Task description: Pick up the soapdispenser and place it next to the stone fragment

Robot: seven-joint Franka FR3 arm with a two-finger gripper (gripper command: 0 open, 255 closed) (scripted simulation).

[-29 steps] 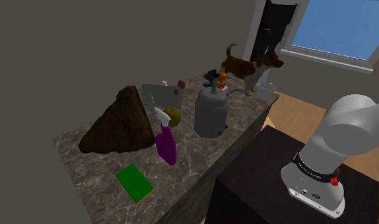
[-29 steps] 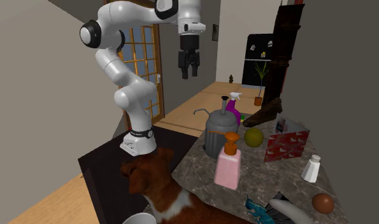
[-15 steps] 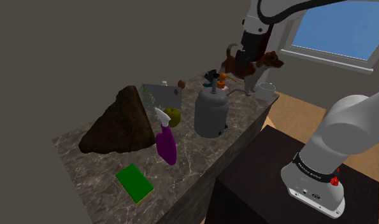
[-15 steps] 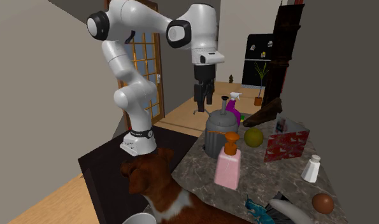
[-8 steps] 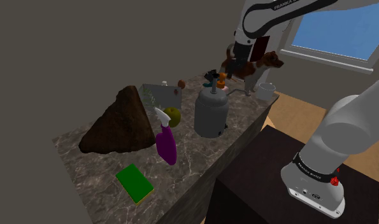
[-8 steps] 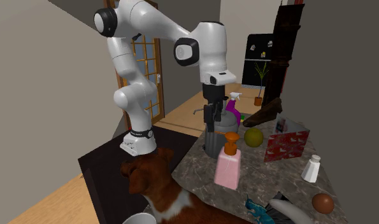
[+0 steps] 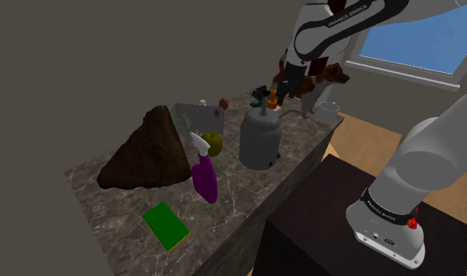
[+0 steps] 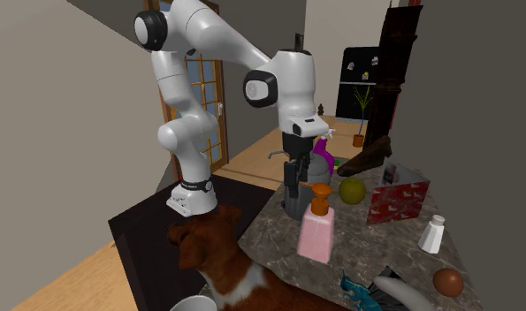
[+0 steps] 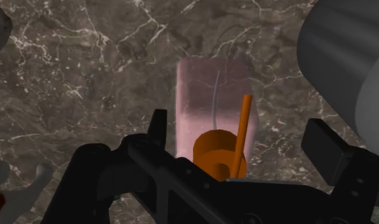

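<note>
The dark marbled tabletop [image 7: 247,204] lies beneath the jaws and carries everything else. The white arm [image 8: 208,35] bends over it from the stand [image 7: 357,235] and points the jaws straight down at the tabletop's end nearest the second exterior camera.

The brown stone fragment [image 7: 149,153] stands well apart from the jaws, on the far side of the grey canister [image 7: 260,139]. That canister sits just beside the jaws, and its rounded wall [image 9: 347,57] shows close outside one finger.

The soap dispenser [image 8: 316,234] stands upright on the tabletop, directly under the jaws. From the wrist, its pale pink body [image 9: 213,95] sits below the gap between the fingers [image 9: 157,130], nearer one finger than the other. Its orange pump [image 9: 218,156] rises toward the palm.

The jaws are spread wide, each finger clear of the pink body, so nothing is pinched. In the second exterior view they hang at about the height of the pump, just beside it.
</note>
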